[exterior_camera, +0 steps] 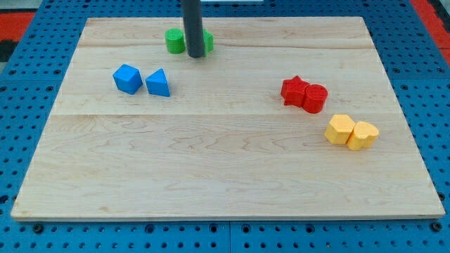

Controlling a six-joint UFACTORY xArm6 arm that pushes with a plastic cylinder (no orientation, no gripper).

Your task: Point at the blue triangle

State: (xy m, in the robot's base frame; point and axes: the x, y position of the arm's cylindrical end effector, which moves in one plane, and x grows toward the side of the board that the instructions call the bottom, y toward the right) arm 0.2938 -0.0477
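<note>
The blue triangle [158, 83] lies at the upper left of the wooden board [225, 161], close to a blue cube [127, 78] on its left. My tip [195, 55] is at the view's top, up and to the right of the blue triangle and apart from it. The rod stands in front of the green blocks [174, 41] and hides part of them.
A red star block [294, 90] touches a red cylinder [315, 98] at the right. Two yellow blocks [340, 129] [363, 135] sit together below them, near the board's right edge. A blue pegboard [28, 105] surrounds the board.
</note>
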